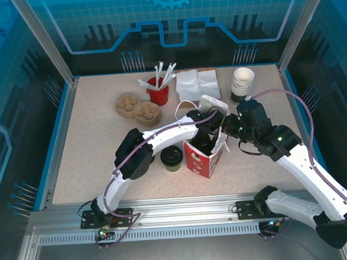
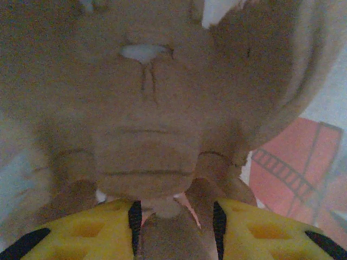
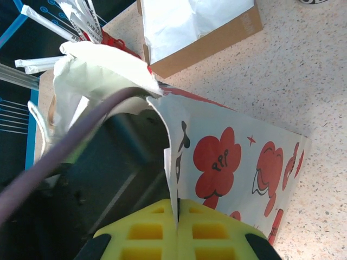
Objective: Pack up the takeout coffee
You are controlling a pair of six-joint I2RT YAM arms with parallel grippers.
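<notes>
The right gripper [image 3: 178, 214] was closed tight. Its two yellow blocks met on the upper rim of the red-and-white paper bag [image 3: 244, 157], with a thin edge of paper pinched between the fingers. Beyond those fingers the bag's printed wall ran out toward the speckled table [image 3: 303, 81]. To their left the bag's mouth gaped, and a grey cable [image 3: 65, 157] curved down into it. Seen from above, this gripper [image 1: 225, 127] sat at the far right corner of the mouth of the bag [image 1: 202, 160].

The left arm reached down into that mouth. In its wrist view the fingers of the left gripper [image 2: 145, 176] stood partly apart, the yellow blocks clearly separated. A tan, rounded form [image 2: 146, 146] filled the gap between them and spread well past the fingertips. It seemed to touch both fingers, but the view was too blurred to tell what it was or whether the fingers gripped it. To the right of the fingers a patch of the bag's red print showed.

The takeout coffee [image 1: 171, 158] stood upright on the table [image 1: 91, 141], its black lid on, outside the bag and just beside the bag's left wall. It sat to the left of the left gripper's fingers with the bag wall between them, and further left of the right gripper's fingers, clear of both.
</notes>
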